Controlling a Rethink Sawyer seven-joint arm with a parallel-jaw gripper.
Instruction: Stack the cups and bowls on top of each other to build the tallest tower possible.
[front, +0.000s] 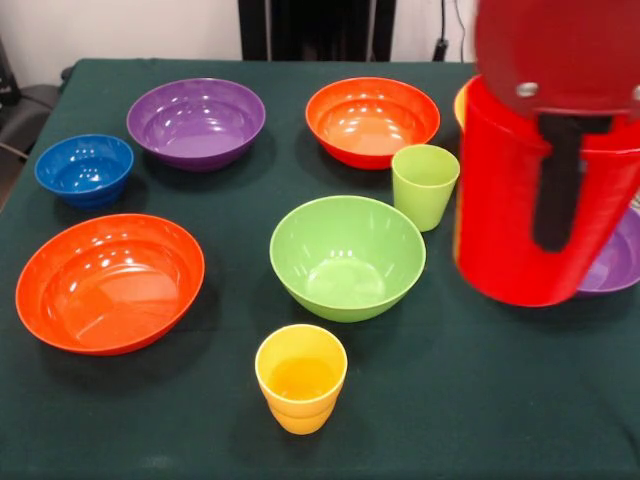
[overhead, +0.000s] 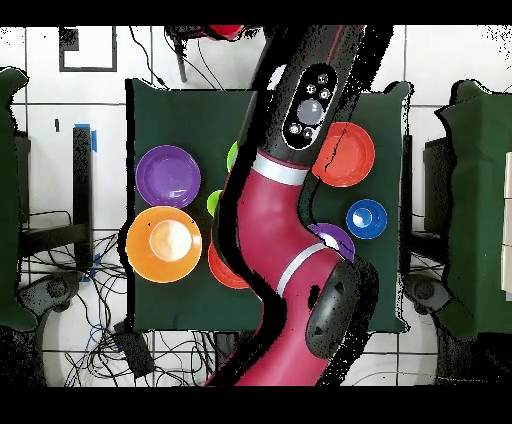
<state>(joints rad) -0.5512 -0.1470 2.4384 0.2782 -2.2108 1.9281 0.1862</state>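
You have nothing stacked so far: every piece you can see sits alone on the green table (front: 440, 420), except the red cup in your gripper. In the front view the yellow cup (front: 301, 377) stands upright nearest the camera, just in front of the light green bowl (front: 347, 256). The light green cup (front: 425, 186) stands upright just beyond that bowl's right rim, near a red-orange bowl (front: 372, 121) at the far side. A purple bowl (front: 196, 122) sits far left of centre, the small blue bowl (front: 85, 169) near the left edge, and another red-orange bowl (front: 109, 282) lies at the near left. All are open side up.

The arm (front: 545, 160) fills the right of the front view — its gripper holding a red cup that covers part of the second purple bowl (front: 615, 262), of which only a sliver shows at the right edge. A yellow-orange rim peeks out behind the arm's upper left; you cannot tell from here what it belongs to.

From overhead, the arm (overhead: 285, 200) crosses the middle of the table and hides several pieces. The large orange bowl (overhead: 164, 243) lies beside a purple bowl (overhead: 168, 175) on that view's left. The gripper's state — it is closed on the red cup.
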